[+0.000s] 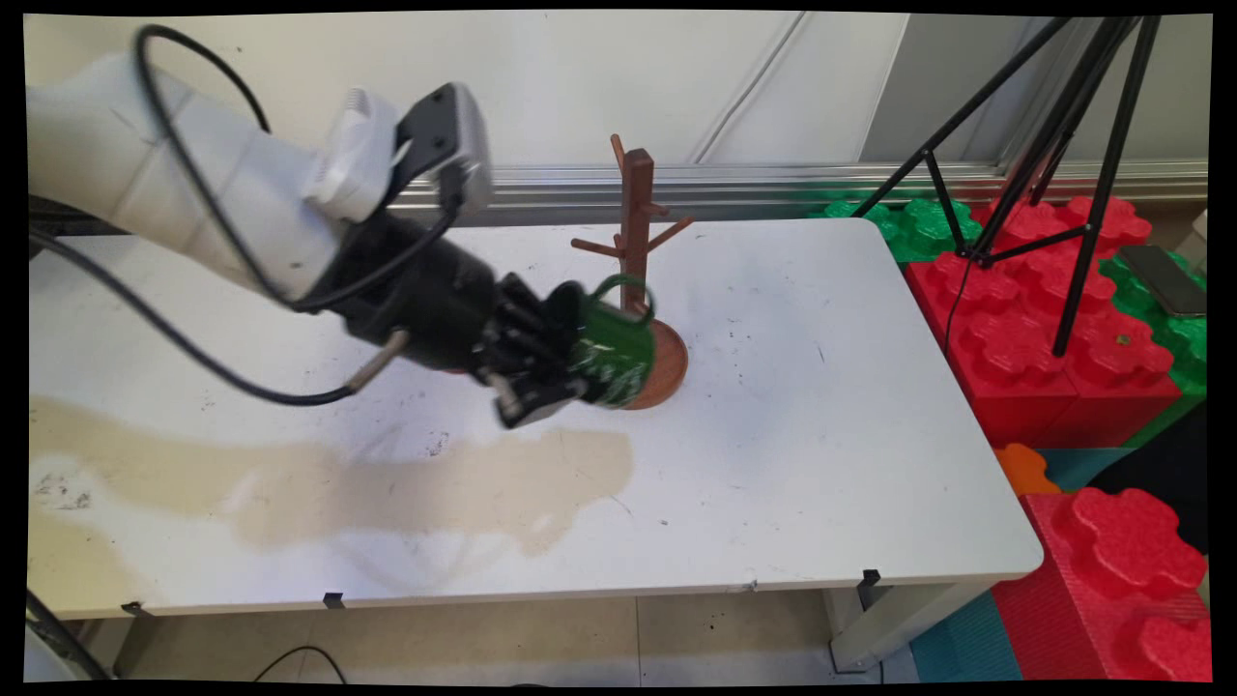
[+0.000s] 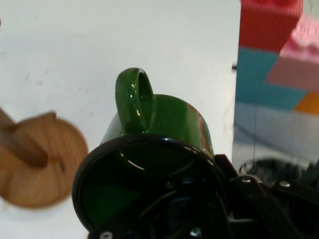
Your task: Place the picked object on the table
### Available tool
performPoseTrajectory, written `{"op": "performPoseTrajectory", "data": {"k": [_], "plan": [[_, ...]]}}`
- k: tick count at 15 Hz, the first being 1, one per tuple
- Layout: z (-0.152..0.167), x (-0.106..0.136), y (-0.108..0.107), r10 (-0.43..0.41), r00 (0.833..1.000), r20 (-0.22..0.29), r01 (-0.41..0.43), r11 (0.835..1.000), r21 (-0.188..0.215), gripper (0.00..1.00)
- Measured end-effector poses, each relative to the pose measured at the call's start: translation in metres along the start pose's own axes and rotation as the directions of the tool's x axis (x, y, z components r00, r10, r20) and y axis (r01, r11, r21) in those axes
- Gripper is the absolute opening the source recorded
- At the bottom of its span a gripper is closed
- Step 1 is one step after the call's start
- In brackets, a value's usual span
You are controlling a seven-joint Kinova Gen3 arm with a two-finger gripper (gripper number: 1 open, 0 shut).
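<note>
A dark green mug (image 1: 611, 346) lies on its side in my gripper (image 1: 565, 362), which is shut on its rim, one finger inside the mouth. Its handle (image 1: 626, 285) points up, close beside the trunk of a brown wooden mug tree (image 1: 636, 208), just below the lowest pegs. The mug hangs over the tree's round base (image 1: 667, 362). In the hand view the mug (image 2: 164, 129) fills the middle with its handle (image 2: 132, 97) up, its dark mouth facing the camera, and the wooden base (image 2: 42, 167) lies at the left.
The white table (image 1: 821, 435) carries my arm's wide tan shadow (image 1: 387, 483) near its front. A black tripod (image 1: 1053, 164) stands to the right over red and green foam blocks (image 1: 1044, 329). A dark phone (image 1: 1165, 280) lies on the blocks.
</note>
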Motion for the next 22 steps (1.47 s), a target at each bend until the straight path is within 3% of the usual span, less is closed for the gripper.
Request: {"op": "performPoseTrajectory", "data": {"k": [4,7,11,13,22], "plan": [[-0.025,-0.015,0.007,0.100,0.981,0.168,-0.101,0.995,-0.003,0.00],[-0.030,-0.026,0.002,0.129,0.952,0.278,-0.136,0.991,0.004,0.00],[-0.022,-0.042,-0.018,0.138,0.900,0.413,-0.162,0.986,0.024,0.00],[-0.010,-0.047,-0.027,0.155,0.877,0.456,-0.184,0.983,0.019,0.00],[0.045,-0.053,-0.052,0.217,0.800,0.560,-0.241,0.970,-0.031,0.00]]}}
